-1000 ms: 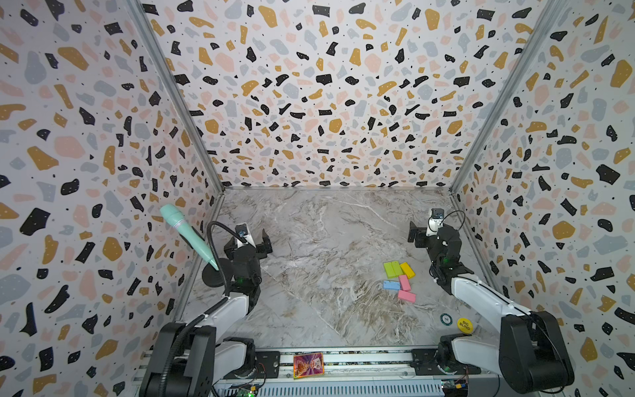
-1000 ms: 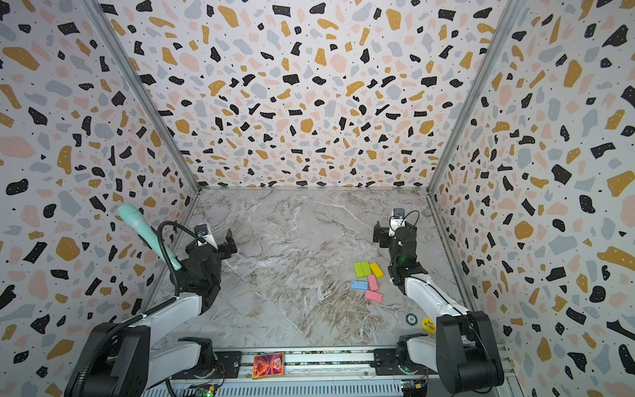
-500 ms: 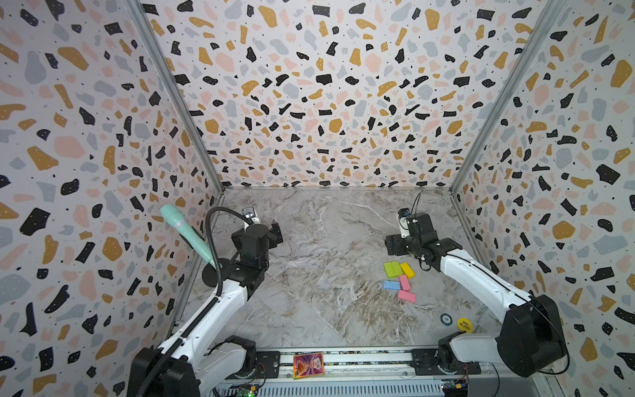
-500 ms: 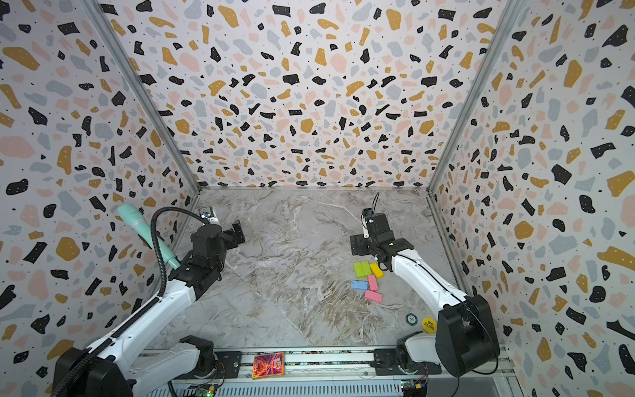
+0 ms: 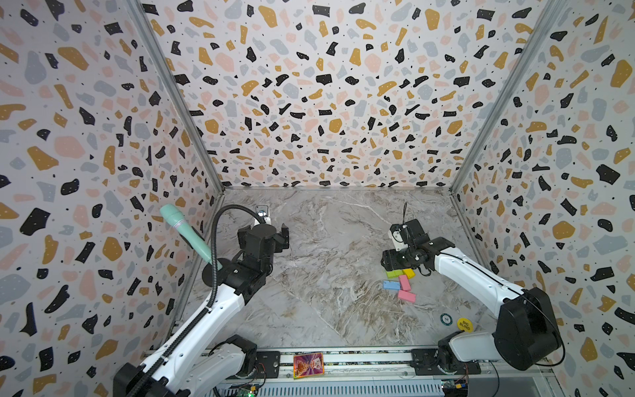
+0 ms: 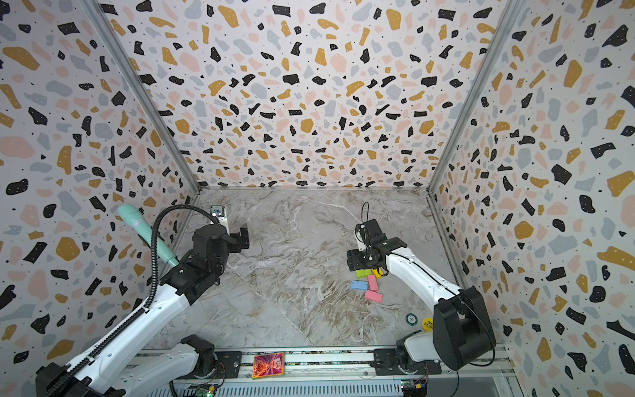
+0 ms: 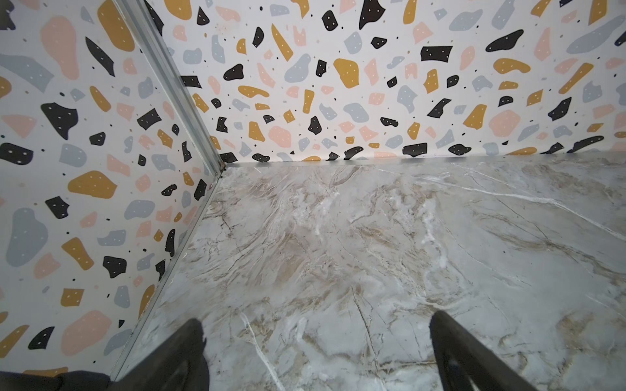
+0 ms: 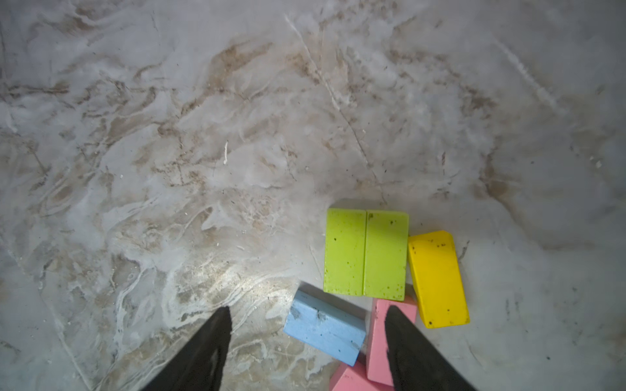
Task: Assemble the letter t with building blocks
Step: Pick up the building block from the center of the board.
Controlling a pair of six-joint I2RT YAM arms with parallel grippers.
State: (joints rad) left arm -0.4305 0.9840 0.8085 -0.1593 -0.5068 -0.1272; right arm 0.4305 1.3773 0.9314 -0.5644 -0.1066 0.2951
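Bearing the building blocks (image 5: 404,282), a marbled tabletop (image 5: 326,240) meets terrazzo walls (image 5: 326,86).

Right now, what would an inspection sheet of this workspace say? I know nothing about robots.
Surface: marble-patterned tabletop.
Job's things: building blocks clustered by the right arm: two lime green blocks touching side by side, yellow block, blue block, two pink blocks; no t yet.
Clutter: yellow disc, dark chip, card on the front rail, teal stick by the left wall.
Hands: left hand open, empty; right hand open, empty, over the blocks.
Cables: ribbed hose over the left arm; thin wire at the right wrist.
Surroundings: terrazzo-patterned walls on three sides.
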